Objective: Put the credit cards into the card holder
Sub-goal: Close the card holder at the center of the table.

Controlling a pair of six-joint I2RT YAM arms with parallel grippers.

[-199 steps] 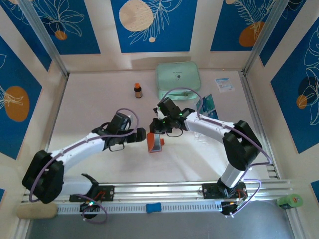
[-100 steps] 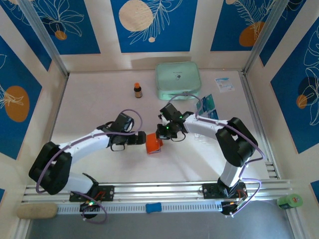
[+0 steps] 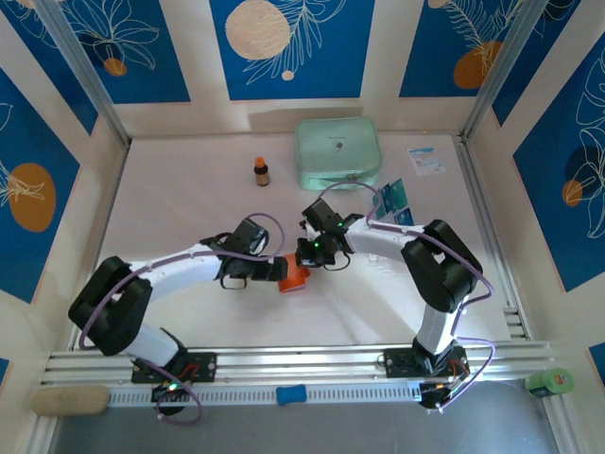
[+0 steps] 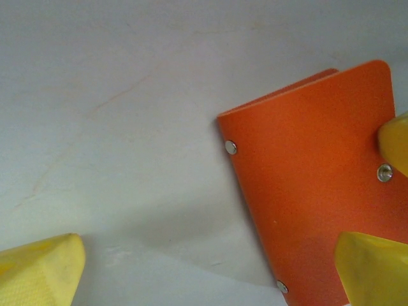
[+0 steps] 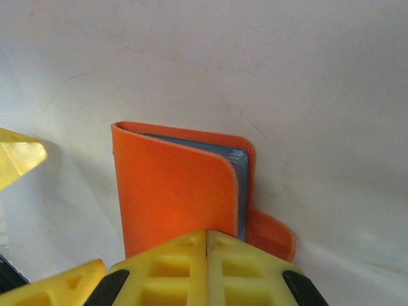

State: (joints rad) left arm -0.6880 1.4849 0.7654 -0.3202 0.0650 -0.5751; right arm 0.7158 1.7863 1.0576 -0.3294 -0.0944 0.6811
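Observation:
The orange card holder (image 3: 294, 277) lies near the middle of the table, folded nearly shut. Blue-grey layered edges (image 5: 241, 182) show between its covers, and its snap flap (image 5: 271, 236) sticks out to one side. My right gripper (image 3: 308, 255) is shut, its fingertips (image 5: 207, 255) pressed together against the holder's (image 5: 172, 191) near edge. My left gripper (image 3: 275, 270) is open beside the holder (image 4: 312, 178), with one yellow finger (image 4: 38, 271) off on the bare table and the other (image 4: 373, 264) over the orange cover. Teal-blue credit cards (image 3: 392, 200) lie to the right.
A large mint-green zip case (image 3: 337, 151) sits at the back, with a small brown bottle (image 3: 262, 171) left of it and a white paper slip (image 3: 426, 159) right of it. Metal frame rails (image 3: 482, 218) border the table's sides and front.
My left gripper has slid right up to the card holder. The holder, earlier propped open with a card showing, is now folded lower. My right gripper has shut and come down onto it.

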